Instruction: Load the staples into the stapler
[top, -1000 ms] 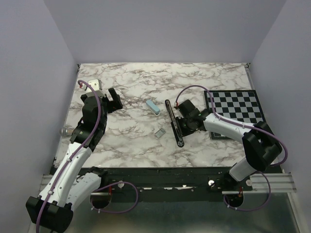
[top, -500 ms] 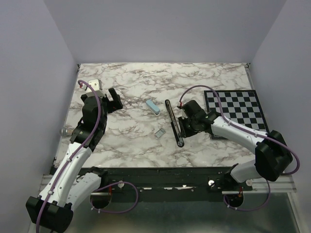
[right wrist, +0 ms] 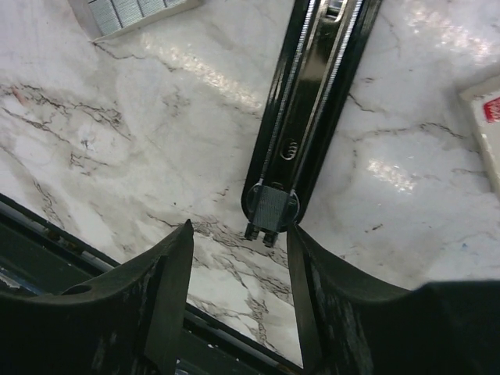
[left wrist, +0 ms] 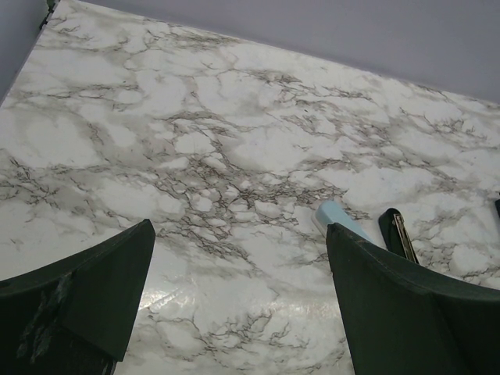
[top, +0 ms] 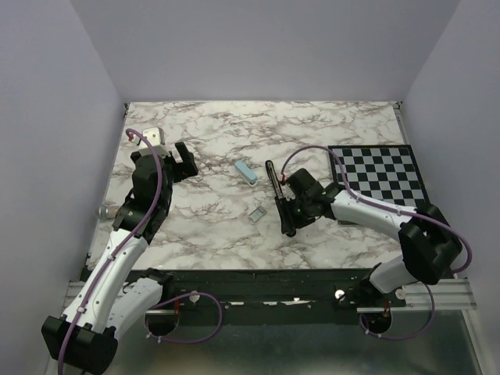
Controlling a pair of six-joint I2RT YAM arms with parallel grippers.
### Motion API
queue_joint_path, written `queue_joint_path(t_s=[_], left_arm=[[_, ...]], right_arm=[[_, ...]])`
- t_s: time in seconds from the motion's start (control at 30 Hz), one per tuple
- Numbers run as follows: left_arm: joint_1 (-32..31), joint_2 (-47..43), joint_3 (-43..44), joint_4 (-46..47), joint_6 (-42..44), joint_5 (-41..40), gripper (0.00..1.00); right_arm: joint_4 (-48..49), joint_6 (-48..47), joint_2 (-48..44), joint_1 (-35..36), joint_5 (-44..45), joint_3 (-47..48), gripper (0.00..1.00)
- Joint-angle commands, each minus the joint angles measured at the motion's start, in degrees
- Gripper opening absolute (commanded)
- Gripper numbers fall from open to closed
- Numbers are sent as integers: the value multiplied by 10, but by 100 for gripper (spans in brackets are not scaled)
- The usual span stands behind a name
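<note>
The black stapler [top: 280, 197] lies opened flat on the marble table, its silvery channel facing up. In the right wrist view the stapler [right wrist: 316, 109] runs away from me, its metal pusher at the near end. The staples [top: 255, 212] are a small grey block left of the stapler, and they show at the top left of the right wrist view [right wrist: 133, 12]. My right gripper [top: 290, 216] is open and empty, its jaws [right wrist: 238, 242] just beyond the stapler's near end, not touching it. My left gripper [top: 181, 160] is open and empty over bare table at the far left [left wrist: 241, 234].
A light-blue block [top: 245, 172] lies left of the stapler's far end, also in the left wrist view [left wrist: 340, 219]. A chessboard mat [top: 376, 176] lies at the right. A small silvery item [top: 154, 134] sits at the left edge. The table's black front edge [right wrist: 47, 242] is close.
My right arm has shifted and its gripper moved a little nearer, toward the stapler's near end. The left arm, stapler and staples have not moved.
</note>
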Motion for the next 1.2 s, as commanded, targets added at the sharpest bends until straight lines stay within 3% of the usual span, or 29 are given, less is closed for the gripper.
queue_joint_path(t_s=[0.0, 0.3, 0.4, 0.47, 0.57, 0.67, 0.83, 0.97, 1.17], left_arm=[[4, -4, -4, 11, -3, 11, 99], [4, -5, -5, 10, -3, 11, 99], [4, -7, -6, 9, -2, 8, 99], [4, -7, -5, 10, -3, 11, 99], [4, -7, -5, 9, -2, 15, 99], [4, -10, -4, 9, -1, 12, 99], [4, -15, -3, 9, -1, 11, 99], [4, -16, -3, 9, 1, 12, 99], [4, -17, 0, 11, 5, 22, 99]], right_arm=[[9, 7, 22, 21, -28, 13, 59], [-18, -34, 28, 28, -81, 60, 60], [-23, -24, 17, 26, -22, 82, 61], [-28, -17, 16, 11, 36, 101, 66], [-29, -14, 32, -30, 43, 162, 68], [-70, -11, 99, -44, 94, 278, 70], [-150, -40, 226, -63, 88, 461, 75], [-173, -17, 326, -87, 114, 542, 73], [-195, -17, 406, -104, 122, 625, 68]])
